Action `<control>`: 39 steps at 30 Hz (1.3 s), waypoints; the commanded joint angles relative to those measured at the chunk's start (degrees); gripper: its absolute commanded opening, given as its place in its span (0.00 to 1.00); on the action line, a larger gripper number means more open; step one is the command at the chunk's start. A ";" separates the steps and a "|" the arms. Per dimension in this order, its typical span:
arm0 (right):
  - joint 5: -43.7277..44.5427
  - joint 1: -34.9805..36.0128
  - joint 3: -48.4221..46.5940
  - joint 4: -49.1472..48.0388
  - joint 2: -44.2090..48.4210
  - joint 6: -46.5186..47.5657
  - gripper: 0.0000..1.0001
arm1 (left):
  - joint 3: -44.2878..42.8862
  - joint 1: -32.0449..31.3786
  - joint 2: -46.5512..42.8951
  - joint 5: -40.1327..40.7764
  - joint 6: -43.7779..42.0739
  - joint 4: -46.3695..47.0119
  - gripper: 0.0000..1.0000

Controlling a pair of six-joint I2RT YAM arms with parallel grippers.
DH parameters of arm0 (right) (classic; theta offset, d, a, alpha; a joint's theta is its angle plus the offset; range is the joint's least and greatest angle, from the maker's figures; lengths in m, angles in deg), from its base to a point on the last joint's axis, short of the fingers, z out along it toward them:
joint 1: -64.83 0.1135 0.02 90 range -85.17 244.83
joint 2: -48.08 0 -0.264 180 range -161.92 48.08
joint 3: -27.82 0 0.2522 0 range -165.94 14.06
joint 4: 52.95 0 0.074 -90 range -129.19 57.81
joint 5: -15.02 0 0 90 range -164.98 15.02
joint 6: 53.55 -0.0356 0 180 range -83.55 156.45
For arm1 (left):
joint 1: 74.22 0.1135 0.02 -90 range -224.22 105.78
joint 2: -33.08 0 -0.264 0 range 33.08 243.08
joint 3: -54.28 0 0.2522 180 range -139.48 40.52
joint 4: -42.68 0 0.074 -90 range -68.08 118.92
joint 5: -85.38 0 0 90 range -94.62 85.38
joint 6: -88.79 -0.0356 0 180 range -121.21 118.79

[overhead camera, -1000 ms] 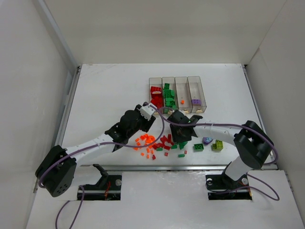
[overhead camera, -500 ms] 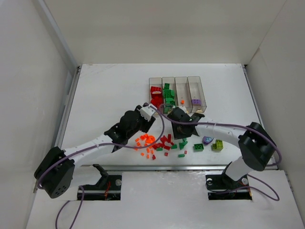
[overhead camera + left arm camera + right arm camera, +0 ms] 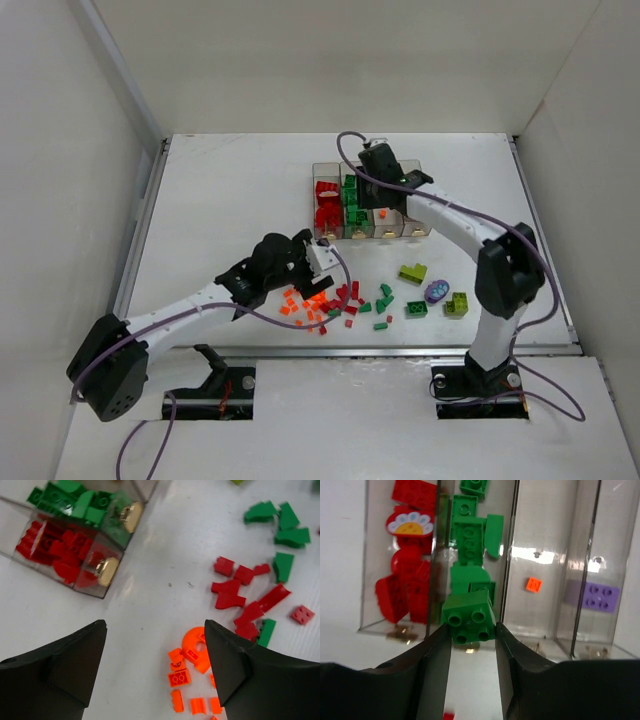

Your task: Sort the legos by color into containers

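Note:
The containers (image 3: 400, 232) are four clear bins in a row: red (image 3: 400, 560), green (image 3: 470, 535), one orange bit (image 3: 533, 584) and a purple plate (image 3: 592, 596). My right gripper (image 3: 471, 630) is shut on a dark green brick (image 3: 468, 616) above the near end of the green bin; in the top view it (image 3: 362, 180) hovers over the row. My left gripper (image 3: 155, 627) hangs open over bare table, with orange legos (image 3: 192, 655) by its right finger. Loose red legos (image 3: 345, 298) and green legos (image 3: 385, 300) lie beside it (image 3: 316, 272).
A lime piece (image 3: 412, 271), a purple piece (image 3: 436, 292), a green brick (image 3: 416, 309) and a lime-green brick (image 3: 457, 303) lie right of the pile. White walls close in the table on three sides. The red bin's near end (image 3: 102, 570) lies just ahead of my left gripper.
My right gripper rose from the pile with the green brick and moved over the bins. My left gripper drew back from the red bin towards the orange bits and opened wider.

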 commanded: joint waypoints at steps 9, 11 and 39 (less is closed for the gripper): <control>-5.00 -1.97 -14.59 -0.34 -13.88 7.85 0.50 | -6.94 -0.42 6.80 -15.88 -23.92 -7.30 0.90; -5.62 -1.97 -15.21 0.28 -13.88 8.38 0.67 | -7.73 0.11 8.47 -17.11 -26.57 -8.79 0.90; -10.18 2.43 16.78 -7.10 21.01 2.31 0.82 | -19.78 1.69 19.81 -2.96 -0.23 -34.99 0.59</control>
